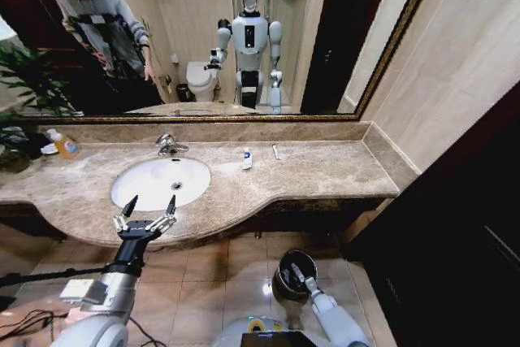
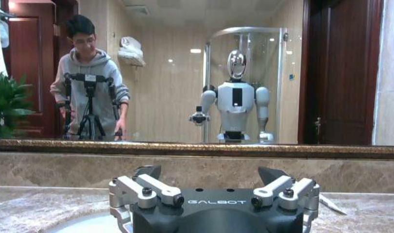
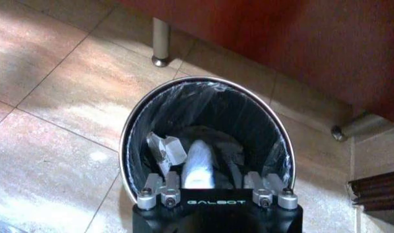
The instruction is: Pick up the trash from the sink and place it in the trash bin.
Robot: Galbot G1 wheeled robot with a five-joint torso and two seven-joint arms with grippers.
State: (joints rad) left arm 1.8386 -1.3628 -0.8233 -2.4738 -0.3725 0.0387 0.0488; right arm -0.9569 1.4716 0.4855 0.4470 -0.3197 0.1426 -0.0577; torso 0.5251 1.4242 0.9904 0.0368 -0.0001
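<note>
At the marble counter's front edge, the left gripper (image 1: 145,211), marked GALBOT, hovers with jaws spread at six o'clock of the white oval sink (image 1: 160,182). Low at five o'clock, the right gripper (image 3: 210,180), jaws apart, hangs over the round dark metal-rimmed trash bin (image 3: 133,131) holding white trash (image 3: 198,165). A white tube (image 1: 247,158) lies on the counter at the sink's two o'clock.

Marble counter (image 1: 325,172) — tube (image 1: 247,158), bottle (image 1: 64,145)

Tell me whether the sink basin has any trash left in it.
No, in the head view the white basin shows just its drain, with no tubes or wrappers inside.
</note>
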